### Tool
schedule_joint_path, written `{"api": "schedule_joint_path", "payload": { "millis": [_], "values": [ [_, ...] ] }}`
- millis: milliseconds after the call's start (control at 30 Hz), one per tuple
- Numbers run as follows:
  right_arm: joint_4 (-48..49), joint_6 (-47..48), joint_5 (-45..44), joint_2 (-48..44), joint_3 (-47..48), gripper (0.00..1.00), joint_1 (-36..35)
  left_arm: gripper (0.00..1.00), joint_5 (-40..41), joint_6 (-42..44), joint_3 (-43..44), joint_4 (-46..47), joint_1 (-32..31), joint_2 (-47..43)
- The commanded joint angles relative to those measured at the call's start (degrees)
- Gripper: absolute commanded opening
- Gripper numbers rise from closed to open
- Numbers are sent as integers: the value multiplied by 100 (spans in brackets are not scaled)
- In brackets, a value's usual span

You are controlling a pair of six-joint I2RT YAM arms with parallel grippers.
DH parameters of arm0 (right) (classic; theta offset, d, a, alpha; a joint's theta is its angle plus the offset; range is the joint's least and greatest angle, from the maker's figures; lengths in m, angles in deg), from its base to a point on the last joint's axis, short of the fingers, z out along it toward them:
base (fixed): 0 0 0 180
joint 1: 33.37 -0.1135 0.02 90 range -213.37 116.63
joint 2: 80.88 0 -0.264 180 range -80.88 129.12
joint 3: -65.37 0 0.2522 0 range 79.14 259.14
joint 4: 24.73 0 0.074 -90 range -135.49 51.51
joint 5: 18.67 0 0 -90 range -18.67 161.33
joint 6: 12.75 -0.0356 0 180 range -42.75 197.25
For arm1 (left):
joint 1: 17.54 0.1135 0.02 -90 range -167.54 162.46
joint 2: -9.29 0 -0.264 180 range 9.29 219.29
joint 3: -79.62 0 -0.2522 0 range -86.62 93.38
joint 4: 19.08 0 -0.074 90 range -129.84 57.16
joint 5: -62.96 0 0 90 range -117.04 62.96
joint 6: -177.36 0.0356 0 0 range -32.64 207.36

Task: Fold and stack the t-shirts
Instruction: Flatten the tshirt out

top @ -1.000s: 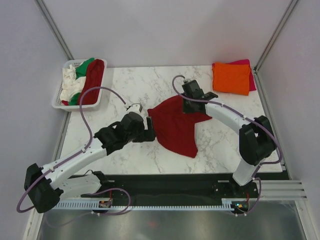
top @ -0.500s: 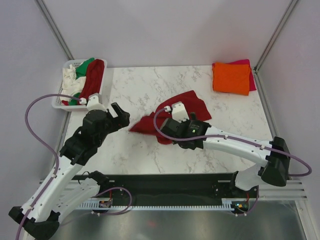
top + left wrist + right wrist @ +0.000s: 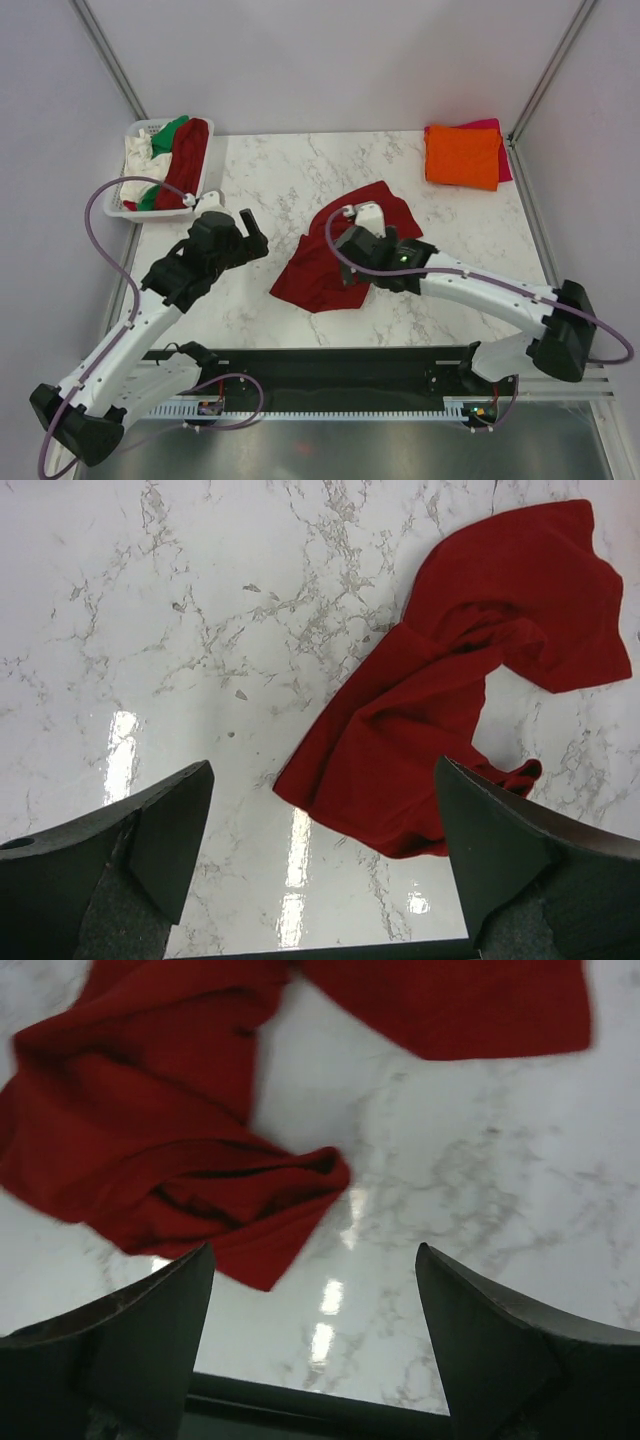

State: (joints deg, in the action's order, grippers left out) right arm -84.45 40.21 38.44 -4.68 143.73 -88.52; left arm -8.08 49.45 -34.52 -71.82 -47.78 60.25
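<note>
A dark red t-shirt (image 3: pixel 325 260) lies crumpled in the middle of the marble table, seen also in the left wrist view (image 3: pixel 460 680) and the right wrist view (image 3: pixel 150 1140). My left gripper (image 3: pixel 250 232) hovers to its left, open and empty (image 3: pixel 320 820). My right gripper (image 3: pixel 362 272) hangs over the shirt's right part, open with nothing between its fingers (image 3: pixel 310 1300). At the back right an orange t-shirt (image 3: pixel 462 155) lies folded on a magenta-pink one (image 3: pixel 490 125). White (image 3: pixel 135 165), green (image 3: pixel 170 130) and dark red (image 3: pixel 185 160) t-shirts fill the basket.
The white lattice basket (image 3: pixel 115 205) stands at the back left corner of the table. Grey walls close in the back and both sides. Cables loop from both arms over the table.
My right gripper has opened and let the dark red t-shirt drop in a crumpled heap. My left arm has pulled back to the left, away from the shirt, and stands open.
</note>
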Motion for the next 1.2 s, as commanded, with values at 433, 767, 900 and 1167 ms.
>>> {"api": "schedule_joint_path", "payload": {
  "millis": [433, 767, 900, 1167],
  "values": [
    [1835, 443, 1566, 3400, 1933, 87, -821, 100, 1197, 355, 108, -1190, 132, -1852],
    [1634, 566, 1118, 4499, 2479, 30, -821, 100, 1268, 232, -32, -1419, 132, -2116],
    [1485, 592, 1004, 4132, 2461, 0, -821, 100, 1338, 205, -77, -1402, 132, -2064],
    [729, 557, 649, 1517, 1594, 32, -339, 100, 1312, 223, -86, -1402, 132, -1906]
  ]
}}
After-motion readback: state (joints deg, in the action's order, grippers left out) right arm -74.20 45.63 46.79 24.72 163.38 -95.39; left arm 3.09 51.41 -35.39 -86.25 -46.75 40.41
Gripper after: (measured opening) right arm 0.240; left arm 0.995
